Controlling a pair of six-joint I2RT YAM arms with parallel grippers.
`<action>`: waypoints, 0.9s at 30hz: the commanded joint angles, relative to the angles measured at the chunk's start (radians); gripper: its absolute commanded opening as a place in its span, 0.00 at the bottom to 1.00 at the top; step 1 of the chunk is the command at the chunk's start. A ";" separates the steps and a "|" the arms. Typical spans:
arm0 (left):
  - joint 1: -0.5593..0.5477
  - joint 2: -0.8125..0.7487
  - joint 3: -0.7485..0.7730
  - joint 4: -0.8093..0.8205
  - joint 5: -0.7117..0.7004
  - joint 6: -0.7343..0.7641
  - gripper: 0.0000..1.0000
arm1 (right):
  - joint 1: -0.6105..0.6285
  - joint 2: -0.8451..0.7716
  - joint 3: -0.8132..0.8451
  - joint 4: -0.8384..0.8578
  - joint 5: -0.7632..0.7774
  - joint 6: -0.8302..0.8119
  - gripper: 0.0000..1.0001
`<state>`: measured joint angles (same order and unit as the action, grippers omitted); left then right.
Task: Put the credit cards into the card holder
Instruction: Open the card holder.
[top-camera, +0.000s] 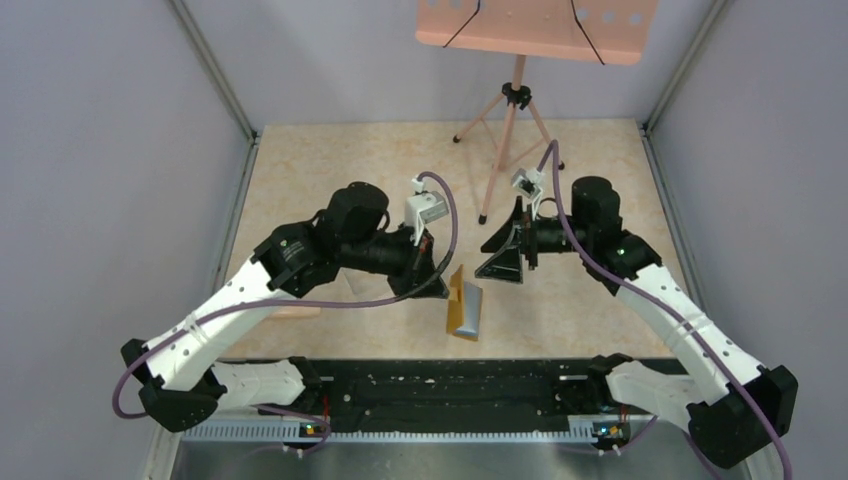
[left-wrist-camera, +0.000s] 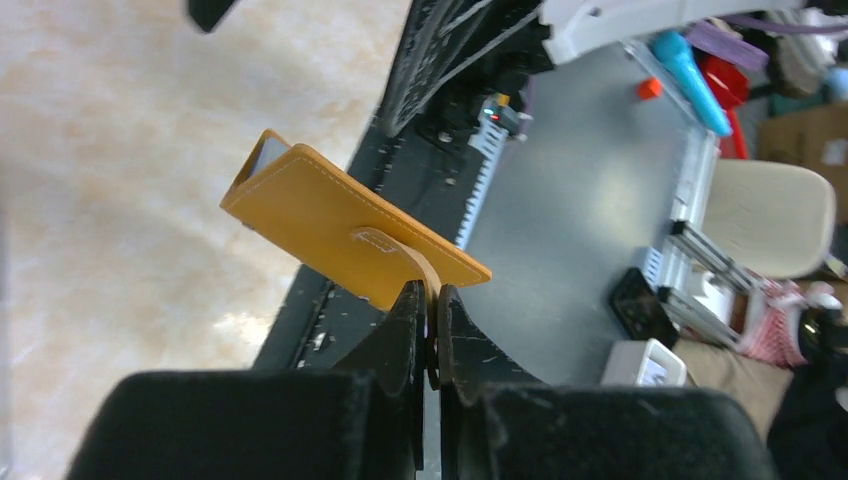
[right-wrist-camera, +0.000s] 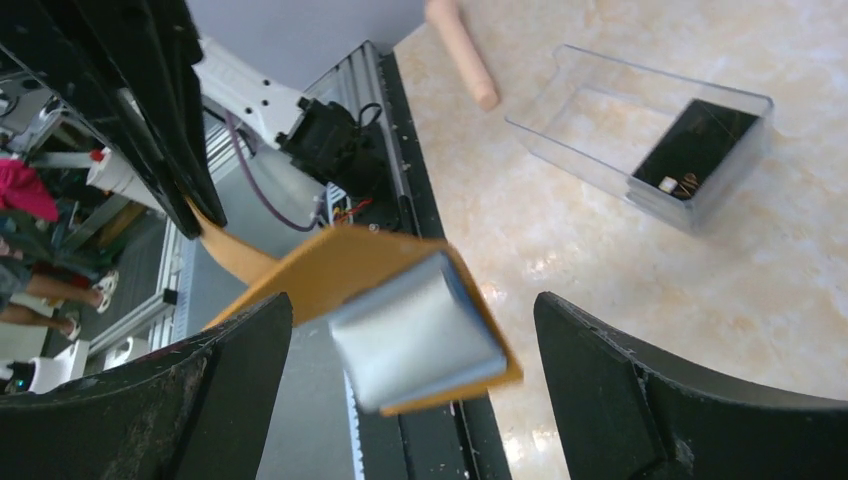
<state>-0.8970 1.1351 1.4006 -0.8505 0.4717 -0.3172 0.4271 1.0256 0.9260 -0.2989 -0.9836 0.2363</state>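
The card holder (left-wrist-camera: 340, 235) hung folded above the table (right-wrist-camera: 780, 290), its blue-grey pocket edge showing. The left gripper (left-wrist-camera: 428, 300) was clenched on the clasp tab, with the wallet body just ahead of its fingertips. The right gripper (right-wrist-camera: 410, 310) was released, jaws wide, the wallet's end just ahead of its fingertips; contact could not be told. One credit card (right-wrist-camera: 695, 148) lay inside a clear box (right-wrist-camera: 600, 110) on the table, well beyond the right gripper.

You get just one marking here: small gold lettering on the dark credit card (right-wrist-camera: 700, 145) in the clear box (right-wrist-camera: 600, 130), too blurred to read reliably.
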 joint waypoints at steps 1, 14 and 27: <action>0.001 0.029 0.005 0.124 0.235 -0.024 0.00 | 0.041 0.001 0.025 0.199 -0.063 0.067 0.90; 0.001 0.043 -0.016 0.211 0.207 -0.037 0.00 | 0.123 0.026 -0.043 0.370 -0.220 0.191 0.87; 0.017 -0.042 -0.052 0.175 0.034 -0.006 0.00 | 0.141 -0.059 -0.115 0.314 -0.242 0.209 0.73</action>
<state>-0.8925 1.1404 1.3598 -0.7189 0.5919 -0.3428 0.5541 1.0084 0.8162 0.0071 -1.1973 0.4469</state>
